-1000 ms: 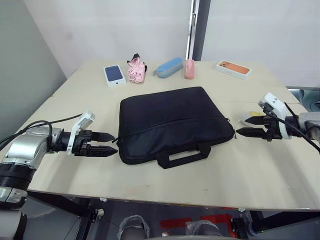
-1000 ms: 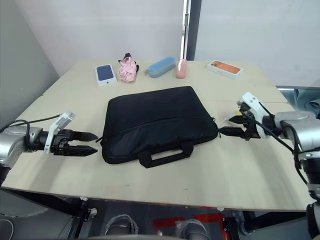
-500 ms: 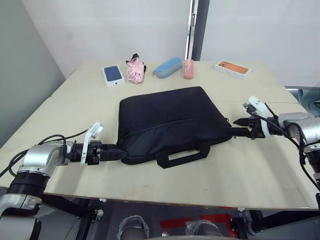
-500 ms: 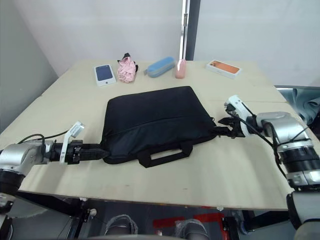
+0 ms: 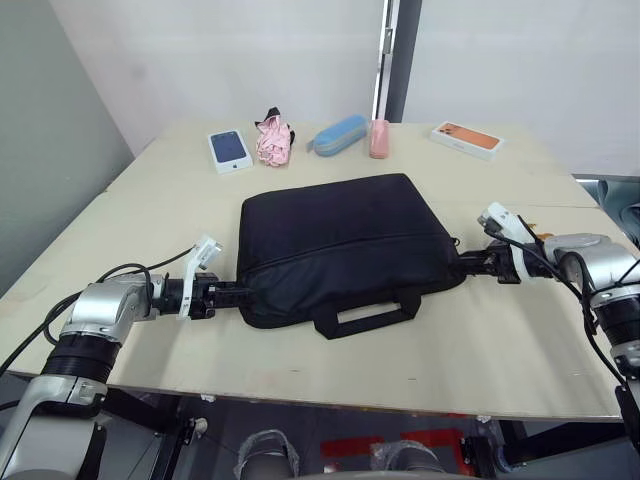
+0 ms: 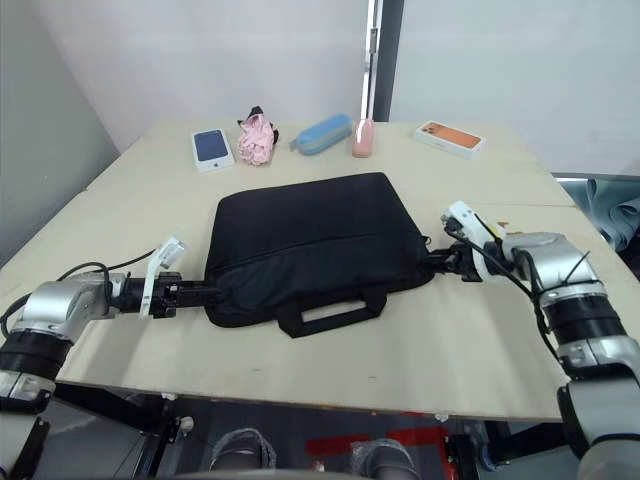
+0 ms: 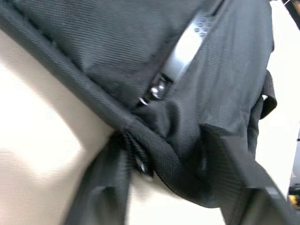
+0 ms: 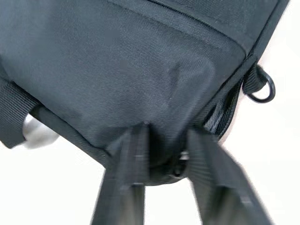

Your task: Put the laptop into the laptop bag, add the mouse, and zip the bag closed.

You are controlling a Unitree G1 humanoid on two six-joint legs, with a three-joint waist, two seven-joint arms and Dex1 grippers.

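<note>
Bag [image 5: 340,240] lies flat mid-bench [image 5: 500,340], looks zipped with laptop and mouse presumably inside; left gripper [image 5: 238,293] and right gripper [image 5: 468,266] fingers each narrowly pinch an end corner.

Pale wooden table [image 5: 520,330] against a white wall. Along its far edge, a row of small items: white phone box [image 5: 229,150] with a dark blue phone printed on the lid, farthest toward the robot's left; crumpled pink cloth item [image 5: 272,138] just beside it; long light-blue pouch [image 5: 337,134] lying at an angle; small upright pink case [image 5: 378,138] touching or nearly touching the pouch's end; white phone box with orange phone picture [image 5: 467,139], well apart on the right
</note>
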